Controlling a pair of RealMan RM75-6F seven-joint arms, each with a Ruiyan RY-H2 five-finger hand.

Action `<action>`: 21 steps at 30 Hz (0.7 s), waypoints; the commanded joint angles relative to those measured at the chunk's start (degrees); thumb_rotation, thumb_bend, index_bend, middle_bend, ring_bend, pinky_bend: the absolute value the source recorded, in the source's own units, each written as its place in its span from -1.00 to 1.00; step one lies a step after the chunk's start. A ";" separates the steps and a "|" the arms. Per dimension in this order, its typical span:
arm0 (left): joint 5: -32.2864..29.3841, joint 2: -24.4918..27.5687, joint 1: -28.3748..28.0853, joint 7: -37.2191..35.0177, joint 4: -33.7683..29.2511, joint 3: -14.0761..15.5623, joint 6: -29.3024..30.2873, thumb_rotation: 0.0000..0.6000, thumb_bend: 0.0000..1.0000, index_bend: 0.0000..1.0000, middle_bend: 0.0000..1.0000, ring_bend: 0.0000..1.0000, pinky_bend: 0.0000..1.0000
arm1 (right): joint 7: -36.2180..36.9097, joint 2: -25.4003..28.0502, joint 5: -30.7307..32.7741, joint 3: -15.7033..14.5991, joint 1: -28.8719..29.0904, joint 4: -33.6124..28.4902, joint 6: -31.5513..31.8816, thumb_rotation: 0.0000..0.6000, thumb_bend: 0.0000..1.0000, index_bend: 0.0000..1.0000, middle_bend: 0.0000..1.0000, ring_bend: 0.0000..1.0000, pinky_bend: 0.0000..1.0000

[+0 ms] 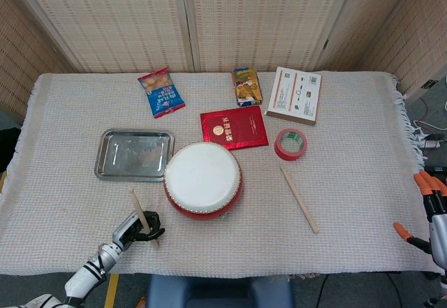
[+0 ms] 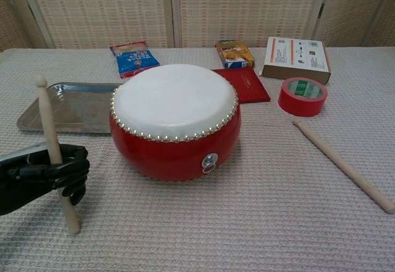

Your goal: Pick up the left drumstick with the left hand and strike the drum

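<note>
Gripping the pale wooden left drumstick (image 2: pixel 54 156) mid-shaft, fingers (image 2: pixel 66 168) wrapped round it.
I am holding it upright beside the red white-skinned drum (image 2: pixel 175 119), ready to swing.

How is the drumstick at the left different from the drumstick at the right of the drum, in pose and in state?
The left drumstick stands nearly upright, left of the drum; the right drumstick lies flat on the cloth. The left robot hand grips the left drumstick around its middle; nothing touches the right drumstick. The left drumstick shows a rounded knob on top; no such knob shows on the right drumstick. Both are pale wood.
</note>
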 commanded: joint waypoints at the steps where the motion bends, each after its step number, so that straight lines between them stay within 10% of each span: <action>1: 0.54 -0.63 0.62 1.29 0.37 0.28 0.91 0.31 -0.54 0.48 0.63 0.44 0.27 | -0.18 0.01 0.00 0.01 -0.03 -0.13 0.06 1.00 -0.77 -0.87 -0.89 -1.00 -1.00; 21: 6.64 -5.31 6.14 8.22 5.60 2.85 12.34 0.29 -0.52 0.62 0.72 0.51 0.31 | -1.28 0.19 -0.38 -0.02 0.08 -1.01 0.01 1.00 -0.77 -0.87 -0.89 -1.00 -1.00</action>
